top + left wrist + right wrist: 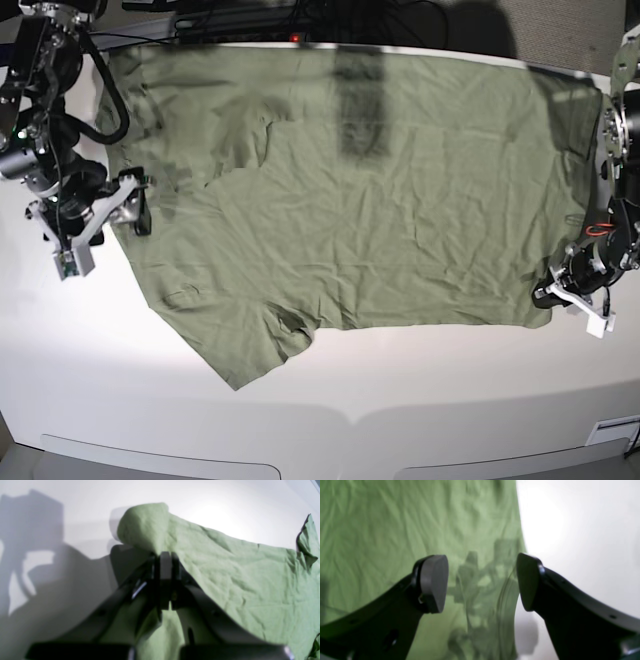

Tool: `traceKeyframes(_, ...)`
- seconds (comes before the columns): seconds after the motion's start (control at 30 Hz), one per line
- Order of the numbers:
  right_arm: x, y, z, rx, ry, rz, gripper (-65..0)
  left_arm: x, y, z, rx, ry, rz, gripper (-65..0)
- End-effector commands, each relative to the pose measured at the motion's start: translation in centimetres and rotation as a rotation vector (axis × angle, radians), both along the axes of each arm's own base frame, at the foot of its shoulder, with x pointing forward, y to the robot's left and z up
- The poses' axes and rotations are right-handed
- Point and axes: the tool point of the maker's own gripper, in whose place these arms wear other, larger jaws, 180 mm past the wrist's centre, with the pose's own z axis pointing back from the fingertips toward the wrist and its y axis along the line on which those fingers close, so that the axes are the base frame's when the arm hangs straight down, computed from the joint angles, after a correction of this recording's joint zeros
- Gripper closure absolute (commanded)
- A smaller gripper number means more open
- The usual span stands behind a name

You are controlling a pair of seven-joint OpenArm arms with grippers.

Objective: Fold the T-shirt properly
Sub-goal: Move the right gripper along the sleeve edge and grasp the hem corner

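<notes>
The sage-green T-shirt (370, 200) lies spread and wrinkled across the white table (420, 400), with one short sleeve (250, 350) pointing toward the front edge. My left gripper (550, 293) is at the shirt's front right corner. In the left wrist view that gripper (165, 556) is shut on a pinch of the green cloth (237, 575), and a hump of fabric (142, 527) bulges just beyond its tips. My right gripper (135, 205) stands open at the shirt's left edge. In the right wrist view its fingers (433, 582) straddle the edge of the cloth (382, 525) without clamping it.
Dark cables and equipment (250, 20) run along the table's back edge, right behind the shirt. Bare white tabletop shows in front of the shirt and beside both grippers. The front table edge (350, 420) curves across the bottom of the base view.
</notes>
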Motion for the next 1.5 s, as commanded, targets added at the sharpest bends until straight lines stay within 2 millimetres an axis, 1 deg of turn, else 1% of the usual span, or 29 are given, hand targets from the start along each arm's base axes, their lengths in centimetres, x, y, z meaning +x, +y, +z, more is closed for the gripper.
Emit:
traceKeyframes(0.0, 1.3, -0.3, 1.8, -0.008, -0.074, 0.003, -42.6, 1.8, 0.9, 2.5, -0.003, -0.075, 0.019, 0.0)
traceKeyframes(0.07, 2.3, -0.8, 2.4, -0.016, -0.108, -0.01, -42.6, 1.8, 0.9, 2.5, -0.003, -0.075, 0.019, 0.0)
traceKeyframes(0.13, 3.4, -1.9, 2.1, -0.027, -0.11, -0.041, -42.6, 1.7, 0.9, 2.4, -0.003, -0.074, 0.019, 0.0)
traceKeyframes(0.27, 6.0, -4.3, 0.2, 0.016, -0.052, -0.12, -42.6, 1.8, 0.9, 2.5, -0.003, -0.075, 0.019, 0.0)
traceKeyframes(0.37, 8.3, -5.6, -1.1, 0.076, 0.001, -0.166, -42.6, 1.8, 0.6, 2.4, -0.007, -0.075, 0.016, 0.0)
traceKeyframes(0.47, 10.6, -6.0, -1.8, 0.135, 0.049, -0.16, -42.6, 1.8, 0.5, 2.4, -0.009, -0.075, 0.015, 0.0)
traceKeyframes(0.6, 13.5, -6.2, -2.2, 0.236, 0.089, -0.195, -42.6, 1.8, 0.5, 2.4, -0.009, -0.075, 0.015, 0.0)
traceKeyframes(0.77, 15.5, -6.1, -3.9, 0.33, 0.158, -0.238, -42.6, 1.8, 0.5, 2.4, -0.009, -0.074, 0.015, 0.0)
traceKeyframes(0.83, 15.9, -6.2, -4.8, 0.342, 0.182, -0.254, -42.6, 1.8, 0.5, 2.4, -0.009, -0.074, 0.015, 0.0)
traceKeyframes(0.93, 15.9, -6.0, -6.1, 0.351, 0.233, -0.268, -42.6, 1.8, 0.5, 2.4, -0.009, -0.074, 0.015, 0.0)
traceKeyframes(1.13, 14.8, -5.2, -8.2, 0.381, 0.306, -0.258, -42.6, 1.8, 0.5, 2.4, -0.009, -0.075, 0.015, 0.0)
traceKeyframes(1.23, 14.6, -4.0, -8.4, 0.415, 0.315, -0.204, -42.6, 1.8, 0.5, 2.4, -0.009, -0.075, 0.015, 0.0)
traceKeyframes(1.33, 14.8, -2.7, -8.2, 0.444, 0.306, -0.161, -42.6, 1.8, 0.5, 2.4, -0.009, -0.075, 0.015, 0.0)
traceKeyframes(1.47, 15.1, -1.6, -8.4, 0.453, 0.303, -0.142, -42.6, 1.8, 0.5, 2.4, -0.009, -0.074, 0.015, 0.0)
